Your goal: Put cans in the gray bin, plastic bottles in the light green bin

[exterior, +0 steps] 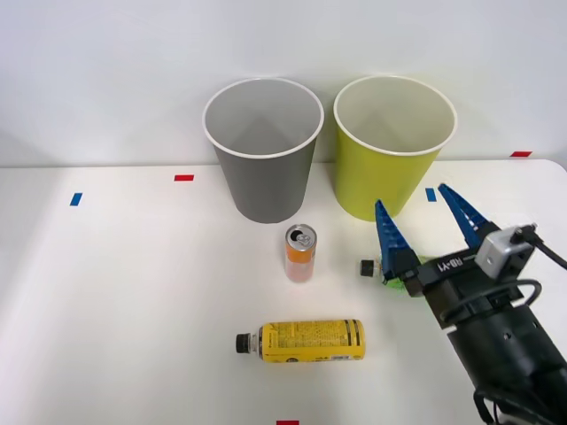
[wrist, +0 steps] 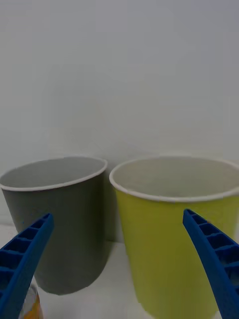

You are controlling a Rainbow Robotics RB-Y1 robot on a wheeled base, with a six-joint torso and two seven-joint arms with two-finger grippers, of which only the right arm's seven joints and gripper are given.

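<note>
Right gripper (exterior: 419, 215) sits nearest, at the near right of the white table (exterior: 124, 301), fingers spread wide and grasping nothing. Gray bin (exterior: 263, 173) stands upright at the far centre, with the light green bin (exterior: 390, 173) just to its right. Yellow-labelled bottle (exterior: 301, 341) lies on its side near centre, cap pointing left. Orange can (exterior: 300, 254) stands upright just in front of the gray bin. Green-labelled bottle (exterior: 376, 268) lies beneath the left finger, largely hidden.
</note>
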